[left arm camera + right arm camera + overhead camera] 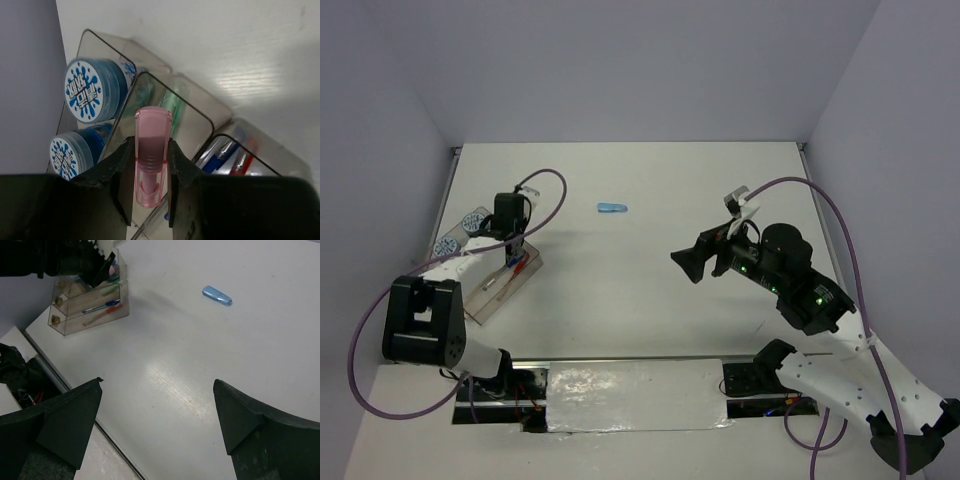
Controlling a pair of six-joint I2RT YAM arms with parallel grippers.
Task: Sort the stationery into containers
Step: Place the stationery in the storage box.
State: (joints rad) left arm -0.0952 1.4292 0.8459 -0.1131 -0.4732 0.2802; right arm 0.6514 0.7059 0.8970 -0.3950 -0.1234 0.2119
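Our left jaws pinch the pink capsule (150,155) over the middle slot of the tray (197,100), to join the green capsule (172,100), while our right jaws hang open, the blue capsule (613,209) loose on the worktop (640,300).

1. This is a robotics lab test cell, not a lived-in room.
2. A plain white flat tabletop (640,310) fills the centre of the frame, boxed in by bare pale lilac-grey wall panels (620,60) at the top and both sides.
3. Two black-and-white jointed robot arms, one at lower left (420,320) and one at lower right (800,285), are bolted along the bottom edge, trailing thick purple cables (350,365).
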